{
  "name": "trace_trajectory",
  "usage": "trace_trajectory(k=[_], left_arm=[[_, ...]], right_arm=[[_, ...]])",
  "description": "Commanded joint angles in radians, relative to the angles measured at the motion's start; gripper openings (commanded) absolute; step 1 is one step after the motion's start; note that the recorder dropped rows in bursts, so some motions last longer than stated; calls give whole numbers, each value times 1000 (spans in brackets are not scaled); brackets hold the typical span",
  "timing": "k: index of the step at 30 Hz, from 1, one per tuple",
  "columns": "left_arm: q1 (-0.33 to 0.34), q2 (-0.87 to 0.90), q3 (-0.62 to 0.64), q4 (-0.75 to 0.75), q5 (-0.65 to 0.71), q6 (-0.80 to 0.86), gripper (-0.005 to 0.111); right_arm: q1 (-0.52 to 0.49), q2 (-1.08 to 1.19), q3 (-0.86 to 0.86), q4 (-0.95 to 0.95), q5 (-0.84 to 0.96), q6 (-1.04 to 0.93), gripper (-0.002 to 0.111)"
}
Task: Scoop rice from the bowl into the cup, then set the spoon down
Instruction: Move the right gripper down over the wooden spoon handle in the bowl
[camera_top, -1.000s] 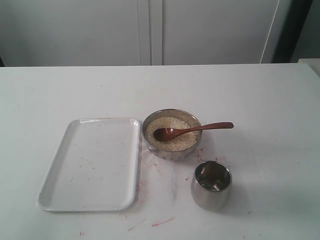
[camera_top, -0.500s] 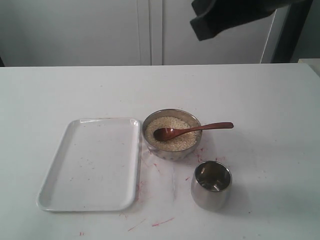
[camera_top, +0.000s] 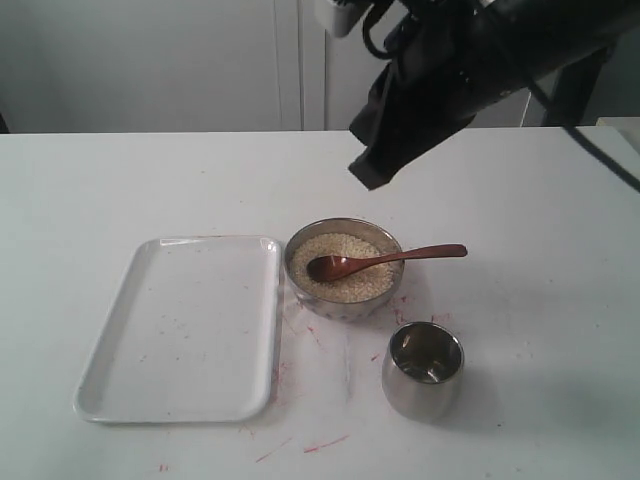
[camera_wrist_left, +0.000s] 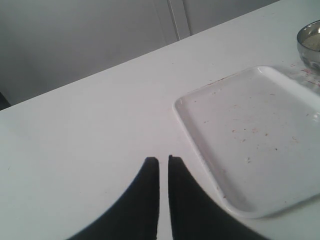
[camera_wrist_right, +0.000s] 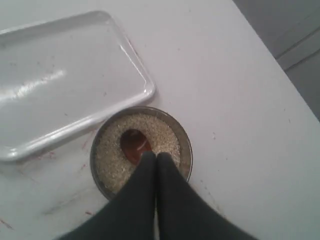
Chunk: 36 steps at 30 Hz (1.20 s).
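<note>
The shiny metal bowl (camera_top: 342, 304) stands mid-table, filled with beige rice (camera_top: 330, 246). The dark wooden spoon (camera_top: 420, 253) lies in it, its oval end on the rice and its handle out over the right rim. The steel cup (camera_top: 421, 388) stands in front and to the right of the bowl. My right gripper (camera_top: 368, 178) hangs shut and empty in the air above and behind the bowl. In the right wrist view its tips (camera_wrist_right: 156, 155) cover part of the spoon (camera_wrist_right: 133, 145) over the rice (camera_wrist_right: 107, 156). My left gripper (camera_wrist_left: 163, 159) is slightly open and empty over bare table.
A white rectangular tray (camera_top: 185, 325) lies left of the bowl, and its corner (camera_wrist_left: 260, 135) shows beside my left gripper. Red smears mark the table round the bowl and the cup. White cabinet doors stand behind the table.
My right arm has come into the exterior view from the top right and moved down and left, and now hangs above the bowl. Bowl, spoon, cup and tray have not moved.
</note>
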Motion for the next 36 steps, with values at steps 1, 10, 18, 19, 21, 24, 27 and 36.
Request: trace_trajectory(k=[1,10,18,19,21,24,27,36], left_arm=[[-3,-1,-3,-5,-6,2,14],[-3,-1,-3,-5,-6,2,14],[-3,-1,-3,-5,-6,2,14],[-3,-1,-3,-5,-6,2,14],[-3,-1,-3,-5,-6,2,14],[-3,-1,-3,-5,-6,2,14],[-3,-1,-3,-5,-6,2,14],[-3,-1,-3,-5,-6,2,14]], right_arm=[[2,22,-9,-120,23,-30,0],[2,36,-12,-241,106,-30,0],[2,62,-12,-374,140,-30,0],[2,62,-12,-376,140,-30,0],[2,66,-12,-376,140,-30,0],[2,82,-12,-377,146,-30,0],[2,115,-12,-398,171,-30,0],[0,227,-12,-553,192,48,11]])
